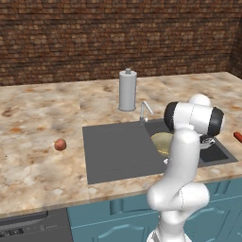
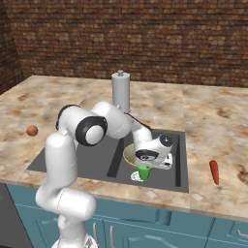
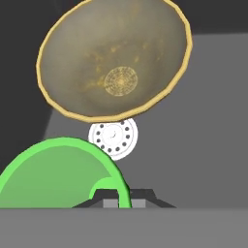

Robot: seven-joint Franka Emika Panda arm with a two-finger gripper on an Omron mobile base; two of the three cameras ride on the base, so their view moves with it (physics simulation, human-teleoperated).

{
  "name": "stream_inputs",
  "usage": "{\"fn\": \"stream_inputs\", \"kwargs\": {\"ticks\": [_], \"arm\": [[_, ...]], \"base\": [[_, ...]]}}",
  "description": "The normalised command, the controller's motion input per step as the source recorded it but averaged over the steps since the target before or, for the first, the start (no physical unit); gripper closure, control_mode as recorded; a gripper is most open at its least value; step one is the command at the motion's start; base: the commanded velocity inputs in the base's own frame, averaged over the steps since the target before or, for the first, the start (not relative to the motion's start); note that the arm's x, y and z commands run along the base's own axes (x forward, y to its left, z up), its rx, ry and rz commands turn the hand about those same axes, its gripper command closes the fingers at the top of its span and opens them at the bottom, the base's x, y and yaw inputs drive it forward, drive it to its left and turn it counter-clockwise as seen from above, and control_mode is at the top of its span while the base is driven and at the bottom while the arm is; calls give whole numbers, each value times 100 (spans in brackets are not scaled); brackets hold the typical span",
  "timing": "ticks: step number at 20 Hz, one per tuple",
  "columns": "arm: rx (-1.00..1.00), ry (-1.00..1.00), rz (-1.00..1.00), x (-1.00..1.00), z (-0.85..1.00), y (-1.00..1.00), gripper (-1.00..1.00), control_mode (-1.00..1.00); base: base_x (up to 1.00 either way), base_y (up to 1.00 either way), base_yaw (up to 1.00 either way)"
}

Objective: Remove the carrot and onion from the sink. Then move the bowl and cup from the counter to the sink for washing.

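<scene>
The gripper (image 2: 144,167) is hanging low over the deep part of the sink (image 1: 113,151), and it is pinching the rim of a green cup (image 2: 143,172) between its closed tips. In the hand view the cup (image 3: 58,174) is sitting right up against the fingers (image 3: 118,201), with its open mouth showing. The yellow bowl (image 3: 114,58) is lying in the sink just past the cup, partly covering the white round drain (image 3: 114,138). The onion (image 1: 60,144) is resting on the table (image 1: 38,123) to the left of the sink. The carrot (image 2: 214,172) is lying on the table to the right of the sink. A tall grey can (image 1: 127,90) is standing behind the tap (image 1: 144,112).
</scene>
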Motion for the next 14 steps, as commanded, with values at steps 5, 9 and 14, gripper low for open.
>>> {"fn": "stream_inputs", "kwargs": {"ticks": [5,9,14], "arm": [[0,0,0,21,-24,-8,100,-100],[0,0,0,21,-26,-11,100,-100],[0,0,0,19,-24,-13,100,-100]], "base": [[0,0,0],[0,0,0],[0,0,0]]}}
